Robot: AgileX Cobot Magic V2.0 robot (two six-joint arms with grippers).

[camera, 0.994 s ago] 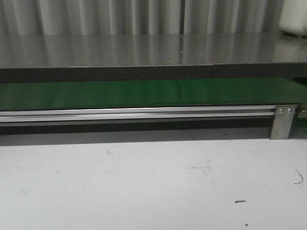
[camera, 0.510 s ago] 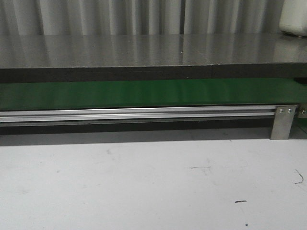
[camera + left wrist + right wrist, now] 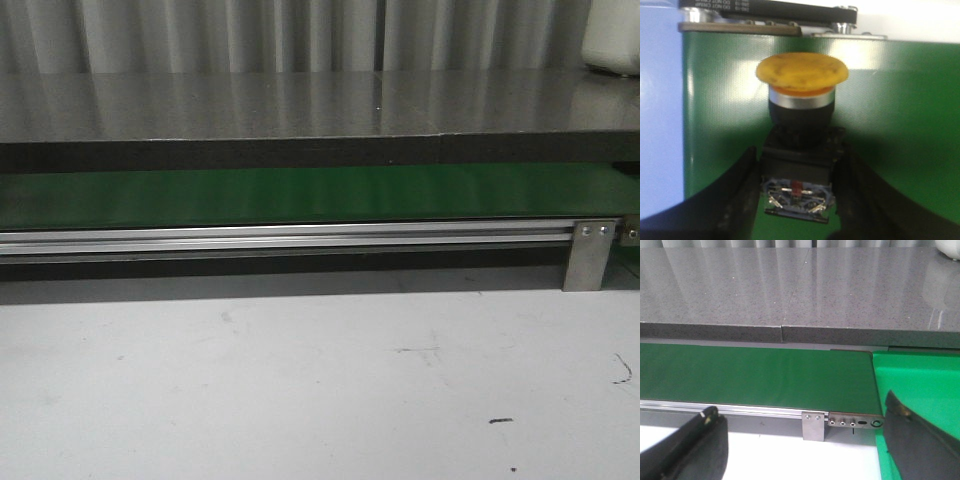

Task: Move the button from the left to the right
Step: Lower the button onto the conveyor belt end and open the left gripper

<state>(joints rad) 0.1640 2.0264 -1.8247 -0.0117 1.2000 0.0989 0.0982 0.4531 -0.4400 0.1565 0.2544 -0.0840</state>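
Observation:
The button (image 3: 802, 75) has a round orange-yellow cap on a black blocky body and shows only in the left wrist view, over the green belt (image 3: 890, 125). My left gripper (image 3: 800, 159) has its black fingers (image 3: 742, 190) pressed against both sides of the button's body, so it is shut on it. My right gripper (image 3: 800, 407) is open and empty, its fingers (image 3: 695, 445) spread wide above the white table at the belt's (image 3: 755, 375) end. In the front view the belt (image 3: 300, 195) is bare, and neither gripper nor the button shows there.
A grey stone counter (image 3: 300, 105) runs behind the belt. An aluminium rail with a metal bracket (image 3: 588, 255) edges the belt's front. A bright green surface (image 3: 920, 380) adjoins the belt's end. A white object (image 3: 612, 35) stands at the far right on the counter.

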